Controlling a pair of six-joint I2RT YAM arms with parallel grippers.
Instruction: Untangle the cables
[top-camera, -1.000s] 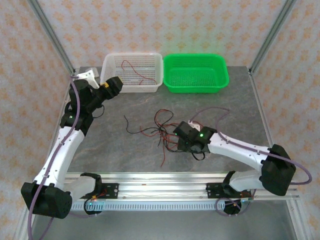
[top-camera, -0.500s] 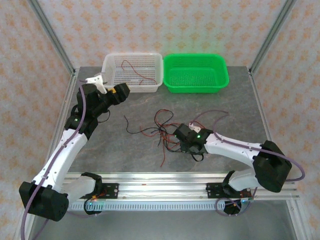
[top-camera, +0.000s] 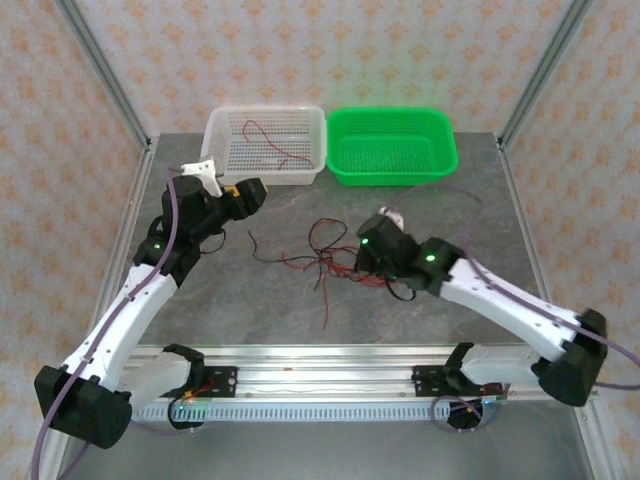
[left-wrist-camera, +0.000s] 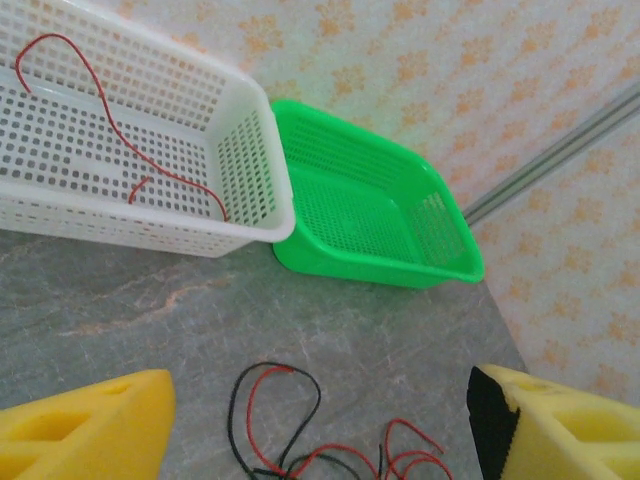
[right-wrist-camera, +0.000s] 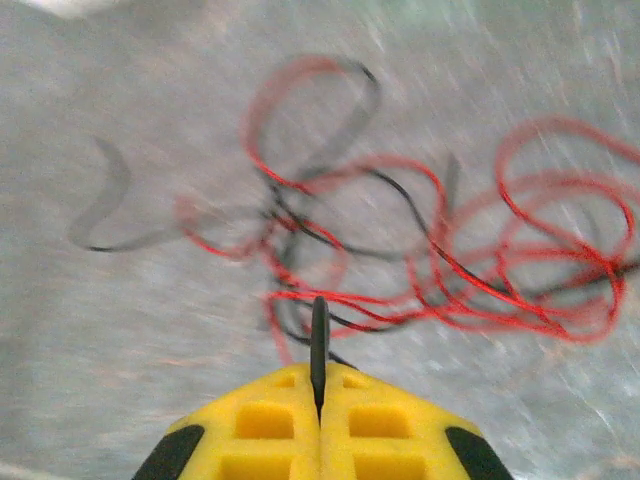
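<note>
Right wrist view has the right claw (right-wrist-camera: 319, 385) closed flat, its yellow pads (right-wrist-camera: 265, 420) pinching one thin black wire (right-wrist-camera: 318, 330) that runs straight ahead into the tangle of thin red and black wires (right-wrist-camera: 430, 270). That tangle lies at the middle of the grey stone-patterned bench (top-camera: 480, 200), spread mostly from left edge toward right edge, just beyond this claw. The left claw (top-camera: 248, 192) is open and empty, well apart toward the far-left corner beside the white mesh plastic basket (top-camera: 265, 180), so a pull away from the knot looks like the right arm's job.
</note>
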